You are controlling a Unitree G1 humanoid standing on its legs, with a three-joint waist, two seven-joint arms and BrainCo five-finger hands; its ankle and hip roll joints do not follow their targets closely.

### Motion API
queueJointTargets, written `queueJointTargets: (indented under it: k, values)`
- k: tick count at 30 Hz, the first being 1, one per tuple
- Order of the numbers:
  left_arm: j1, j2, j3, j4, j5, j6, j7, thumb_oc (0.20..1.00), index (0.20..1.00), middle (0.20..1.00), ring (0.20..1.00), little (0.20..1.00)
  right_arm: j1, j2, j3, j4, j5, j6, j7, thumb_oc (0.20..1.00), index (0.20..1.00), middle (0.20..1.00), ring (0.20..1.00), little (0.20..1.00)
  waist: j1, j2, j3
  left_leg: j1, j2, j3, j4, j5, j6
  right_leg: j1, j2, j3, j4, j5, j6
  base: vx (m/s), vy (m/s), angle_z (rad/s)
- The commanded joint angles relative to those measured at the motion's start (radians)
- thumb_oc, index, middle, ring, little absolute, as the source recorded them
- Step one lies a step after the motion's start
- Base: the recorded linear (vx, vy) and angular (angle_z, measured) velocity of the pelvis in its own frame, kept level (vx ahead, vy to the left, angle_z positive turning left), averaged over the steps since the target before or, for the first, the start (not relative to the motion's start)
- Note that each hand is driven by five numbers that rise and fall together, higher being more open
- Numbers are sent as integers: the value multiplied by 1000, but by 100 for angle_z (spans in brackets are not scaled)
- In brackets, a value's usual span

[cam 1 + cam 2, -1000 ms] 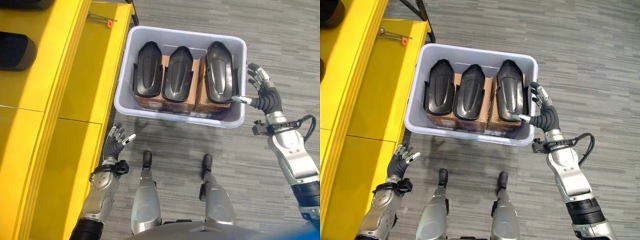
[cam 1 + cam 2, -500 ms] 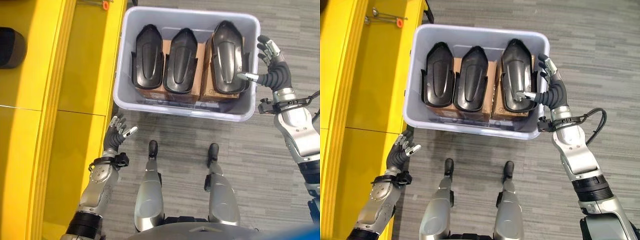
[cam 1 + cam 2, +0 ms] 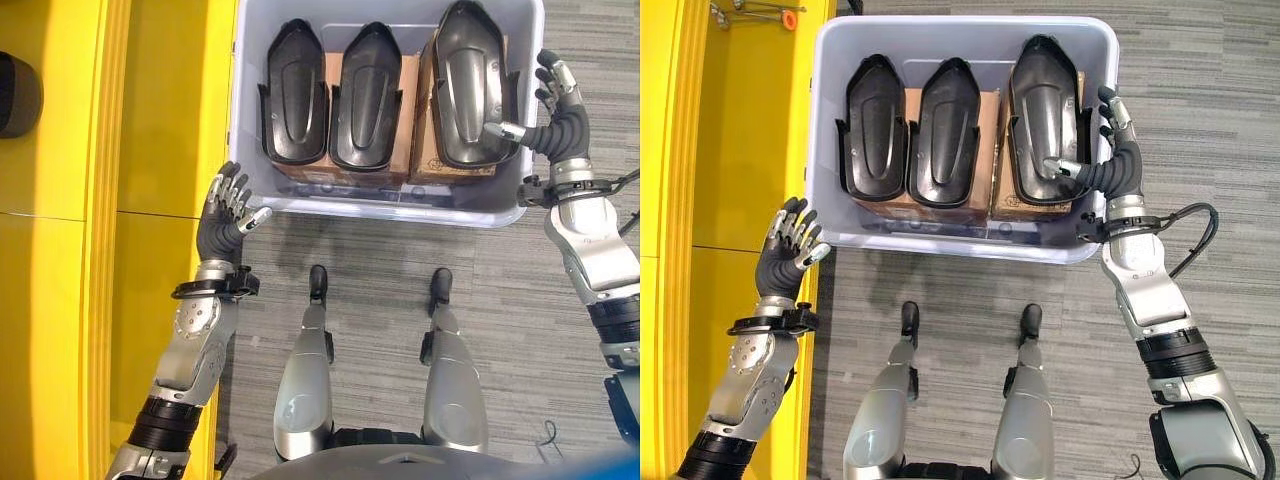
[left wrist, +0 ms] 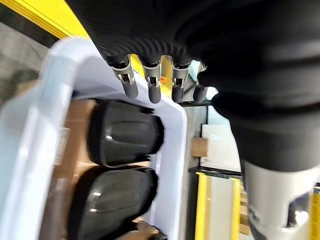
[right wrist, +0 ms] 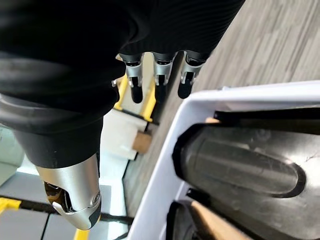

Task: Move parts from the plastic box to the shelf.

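Right hand (image 3: 1112, 168): mine, at the right wall of the plastic box (image 3: 830, 120), fingers spread wide outside it and thumb reaching over the rim onto the right part (image 3: 1043, 110) — nothing gripped.
Left hand (image 3: 223, 215): fingers relaxed and loose, empty, just off the box's near left corner.
Parts: three black shells stood on cardboard cartons (image 3: 406, 130) inside the box — left part (image 3: 293, 90), middle part (image 3: 365, 95).
Shelf (image 3: 140, 120): yellow, along the box's left side.
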Motion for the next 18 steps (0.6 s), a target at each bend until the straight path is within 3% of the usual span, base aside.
queueJointTargets:
  k: [1, 18]
  values:
    - [5, 38, 26, -117, -29, -95, 24, 1000, 1000, 1000, 1000, 1000, -91, 13, 27, -2, -29, -43, -51, 1000, 1000, 1000, 1000, 1000, 7, -32, -25, 55, -7, 3, -28, -34, 24, -92, -20, -10, 165, -106, -13, 0, 0, 0]
    - [-127, 29, -25, -156, -23, -136, 70, 1000, 1000, 1000, 1000, 1000, -257, -13, 93, 111, -45, -42, -93, 1000, 1000, 1000, 1000, 1000, 0, -46, 9, 37, -5, 13, -31, -34, 18, -141, -19, 2, 189, -107, -14, 0, -1, -1]
